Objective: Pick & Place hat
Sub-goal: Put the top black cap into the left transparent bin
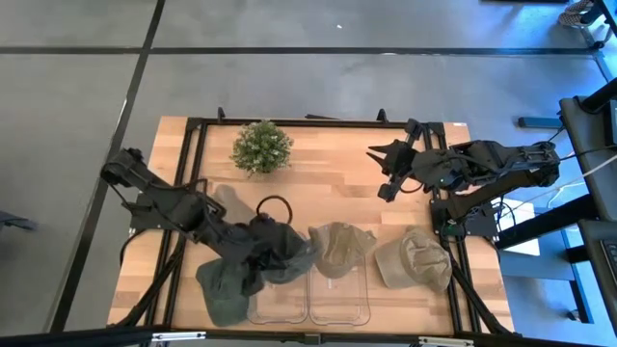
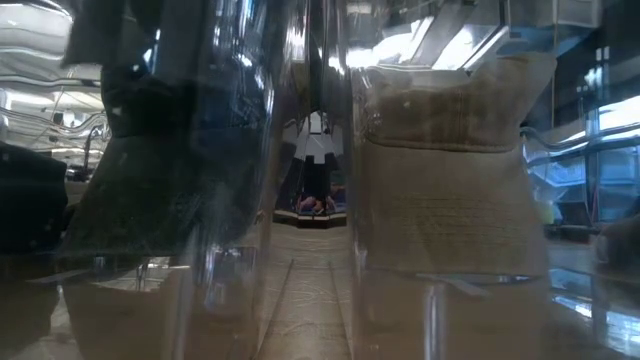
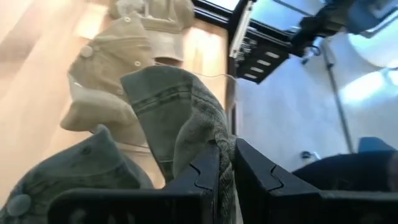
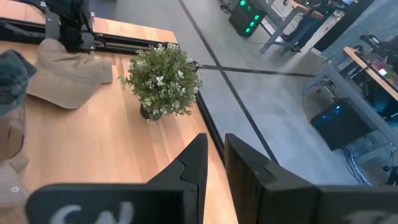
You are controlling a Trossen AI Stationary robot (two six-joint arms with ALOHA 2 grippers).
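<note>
My left gripper (image 1: 277, 253) is over the left clear bin (image 1: 278, 306), shut on a dark green hat (image 1: 294, 258). A second green cap (image 1: 224, 287) lies on the table beside that bin, partly under the arm. An olive hat (image 1: 339, 247) sits on the far rim of the right clear bin (image 1: 339, 301). In the low view it fills the bin (image 2: 450, 170). A tan cap (image 1: 415, 260) lies flat on the table to the right. My right gripper (image 1: 384, 172) waits, slightly open, above the table's far right. My left gripper pinches a bunched fold of the green hat's cloth (image 3: 211, 134) between its two fingers (image 3: 200, 174). The fold rises past the fingertips, and the rest of the hat hangs around them over the left bin. Whether the hat touches the bin cannot be told.
A small potted plant (image 1: 261, 146) stands at the far middle of the table, also in the right wrist view (image 4: 163, 79). A dark cable loop (image 1: 274, 206) lies behind the left gripper. Black frame rails (image 1: 318, 122) border the table. Bare wood lies between the plant and the bins.
</note>
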